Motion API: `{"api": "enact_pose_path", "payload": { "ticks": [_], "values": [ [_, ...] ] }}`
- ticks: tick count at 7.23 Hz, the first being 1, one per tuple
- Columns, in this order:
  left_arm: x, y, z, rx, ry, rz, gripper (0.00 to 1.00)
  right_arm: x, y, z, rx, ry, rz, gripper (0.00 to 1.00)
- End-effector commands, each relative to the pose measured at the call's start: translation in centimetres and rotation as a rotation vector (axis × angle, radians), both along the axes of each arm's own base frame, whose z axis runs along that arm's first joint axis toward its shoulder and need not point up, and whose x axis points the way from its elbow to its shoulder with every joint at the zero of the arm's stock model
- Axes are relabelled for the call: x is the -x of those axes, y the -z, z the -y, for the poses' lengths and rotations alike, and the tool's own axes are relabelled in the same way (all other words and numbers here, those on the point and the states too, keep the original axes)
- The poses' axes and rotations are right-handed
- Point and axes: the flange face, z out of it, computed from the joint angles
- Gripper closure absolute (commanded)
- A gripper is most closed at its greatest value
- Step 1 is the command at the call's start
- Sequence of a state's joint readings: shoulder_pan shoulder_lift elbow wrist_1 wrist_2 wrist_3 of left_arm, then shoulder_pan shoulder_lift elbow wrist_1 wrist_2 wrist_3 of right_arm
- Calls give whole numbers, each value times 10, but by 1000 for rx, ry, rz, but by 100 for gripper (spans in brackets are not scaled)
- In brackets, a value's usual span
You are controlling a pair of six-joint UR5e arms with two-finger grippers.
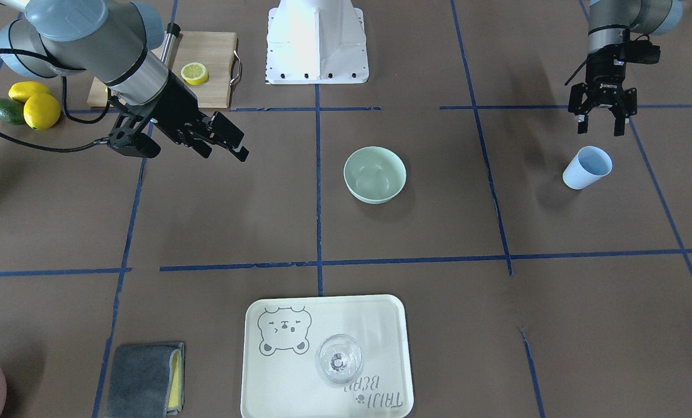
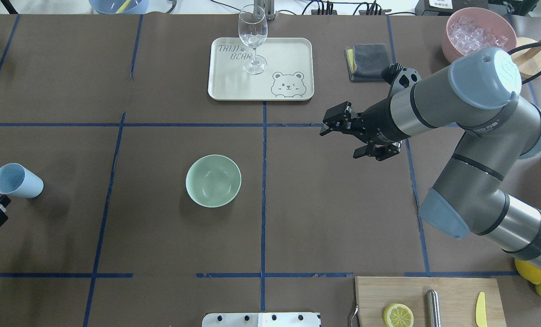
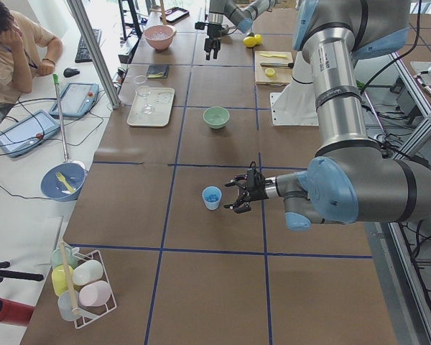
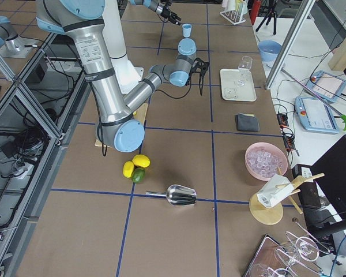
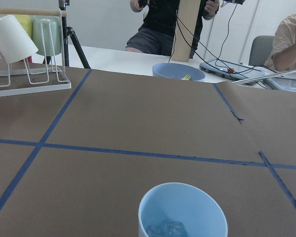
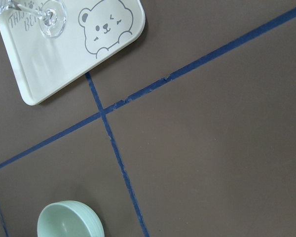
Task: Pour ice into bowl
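Showing the reach-to-grasp step: the left gripper hangs just beside the light blue cup, jaws spread wide and empty, so the next move calls for closing them round its smooth tapered wall. The ice, a few clear glassy cubes, lies in the cup's bottom, at nine o'clock from the round, matte mint-green bowl in the overhead view. The right gripper, near the bowl's three o'clock, is likewise open-jawed and empty.

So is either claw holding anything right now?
No. Both are open and empty: the left claw is beside the light blue cup, not touching it, and the right claw is in the air.
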State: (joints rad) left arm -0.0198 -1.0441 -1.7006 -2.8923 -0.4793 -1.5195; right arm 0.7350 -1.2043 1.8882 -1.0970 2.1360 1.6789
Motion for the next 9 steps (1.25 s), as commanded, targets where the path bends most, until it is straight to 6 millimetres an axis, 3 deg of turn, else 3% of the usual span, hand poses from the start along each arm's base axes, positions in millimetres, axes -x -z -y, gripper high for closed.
{"api": "enact_pose_path", "payload": {
  "ticks": [1,3,4,6,9],
  "values": [
    [-38,-4,0,-29,31,29,1,-3,-1,-1,0,0,1,0],
    [-41,-45,2,-44,49,96,1,-5,-3,-3,-1,0,-1,0],
    [-54,-38,2,-43,48,74,1,-8,-2,-5,-2,0,3,0],
    [-60,-46,6,-35,56,77,2,-10,-2,-6,-2,-2,3,0],
    [-56,-54,27,-6,91,91,3,-12,-4,-12,-1,3,2,0]
  ]
}}
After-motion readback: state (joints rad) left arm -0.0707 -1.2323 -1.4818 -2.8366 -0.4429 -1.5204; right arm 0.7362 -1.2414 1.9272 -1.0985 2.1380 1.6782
